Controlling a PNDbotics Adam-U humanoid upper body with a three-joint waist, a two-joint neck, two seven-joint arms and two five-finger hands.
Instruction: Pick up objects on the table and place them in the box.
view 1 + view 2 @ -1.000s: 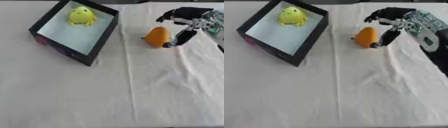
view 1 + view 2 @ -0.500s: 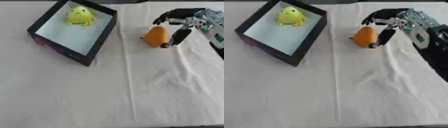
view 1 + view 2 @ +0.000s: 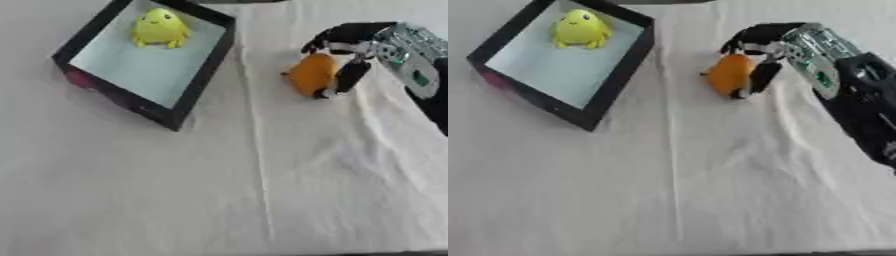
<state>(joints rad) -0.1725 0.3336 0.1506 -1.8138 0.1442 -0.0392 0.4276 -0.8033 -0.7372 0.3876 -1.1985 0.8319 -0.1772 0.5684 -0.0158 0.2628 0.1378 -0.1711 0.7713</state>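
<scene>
Risk: black-and-silver right hand [image 3: 773, 50] has fingers curled round the rounded orange object [image 3: 730, 75], which could slip on lifting toward the black-walled box [image 3: 614, 82].

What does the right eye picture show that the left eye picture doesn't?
Only the right eye view shows a long stretch of the black arm running down its right side. Only the left eye view shows more bare cloth left of the box. Both show the yellow toy in the box and the right hand curled round the orange thing.
</scene>
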